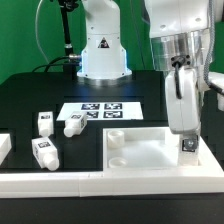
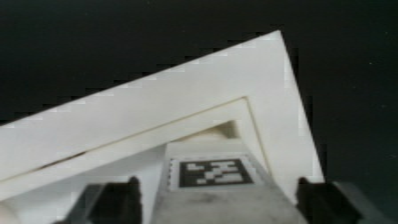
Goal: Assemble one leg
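My gripper point(image 1: 187, 146) is shut on one leg point(image 1: 187, 143), a small white peg with a black-and-white tag, and holds it upright over the corner of the white tabletop point(image 1: 150, 152) at the exterior view's right. In the wrist view the leg point(image 2: 214, 170) sits between my two dark fingers point(image 2: 107, 203), with the tabletop's corner point(image 2: 196, 90) below it. My gripper point(image 2: 214, 192) spans the leg's blocky end. Whether the leg touches the tabletop cannot be told. Three more legs lie at the exterior view's left: one point(image 1: 44, 122), one point(image 1: 73, 124), one point(image 1: 44, 151).
The marker board point(image 1: 100, 112) lies behind the tabletop in the middle. The robot base point(image 1: 103, 55) stands at the back. A white block point(image 1: 5, 148) sits at the far left edge. A white rail point(image 1: 100, 186) runs along the front.
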`<state>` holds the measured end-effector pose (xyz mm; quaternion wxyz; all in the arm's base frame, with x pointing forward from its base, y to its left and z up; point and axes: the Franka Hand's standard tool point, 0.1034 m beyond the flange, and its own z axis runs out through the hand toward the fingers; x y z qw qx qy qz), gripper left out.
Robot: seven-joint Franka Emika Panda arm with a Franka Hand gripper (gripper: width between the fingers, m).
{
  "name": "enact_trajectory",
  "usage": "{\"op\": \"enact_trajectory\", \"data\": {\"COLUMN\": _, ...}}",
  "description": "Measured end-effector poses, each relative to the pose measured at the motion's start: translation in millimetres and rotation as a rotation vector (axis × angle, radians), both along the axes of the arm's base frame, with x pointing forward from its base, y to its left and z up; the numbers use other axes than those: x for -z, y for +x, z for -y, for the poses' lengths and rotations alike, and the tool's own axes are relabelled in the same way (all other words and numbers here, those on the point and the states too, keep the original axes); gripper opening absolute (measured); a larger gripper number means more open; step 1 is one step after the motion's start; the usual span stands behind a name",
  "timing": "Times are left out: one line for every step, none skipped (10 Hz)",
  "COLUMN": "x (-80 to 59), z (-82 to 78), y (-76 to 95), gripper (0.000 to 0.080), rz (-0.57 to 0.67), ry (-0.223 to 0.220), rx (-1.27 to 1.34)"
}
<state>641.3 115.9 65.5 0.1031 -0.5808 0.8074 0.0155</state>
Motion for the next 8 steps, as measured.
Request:
{"op": "enact_trajectory", "data": {"x": -9.7, "z": -4.6, "y": 1.3, "gripper": 0.0609, "rz": 0.005, "ry": 0.004, "rx": -0.032}}
{"op": "enact_trajectory", "data": {"x": -25.0, "z": -9.1, "y": 2.3, "gripper": 0.0609, "rz": 0.009, "ry": 0.014, "rx": -0.072}}
{"op": "enact_trajectory", "data": {"x": -36.2, "z": -10.4, "y": 5.5, "gripper": 0.0637, "rz": 0.027, "ry": 0.017, "rx": -0.098}}
{"op": "enact_trajectory", "data": {"x": -39.4, "z": -10.6, "y": 7.0, "gripper": 0.0647, "rz": 0.034, "ry": 0.017, "rx": -0.106}}
{"op": "enact_trajectory", "data": {"x": -37.9, "z": -10.4, "y": 6.6, "gripper": 0.0647, "rz": 0.033, "ry": 0.016, "rx": -0.107}}
{"op": "enact_trajectory", "data": {"x": -37.7, "z": -10.5, "y": 6.5, "gripper": 0.0648, "rz": 0.032, "ry": 0.015, "rx": -0.107}}
{"op": "enact_trajectory", "data": {"x": -37.4, "z": -10.4, "y": 6.4, "gripper": 0.0648, "rz": 0.032, "ry": 0.015, "rx": -0.108}}
{"op": "enact_trajectory", "data": {"x": -36.9, "z": -10.4, "y": 6.2, "gripper": 0.0648, "rz": 0.032, "ry": 0.015, "rx": -0.108}}
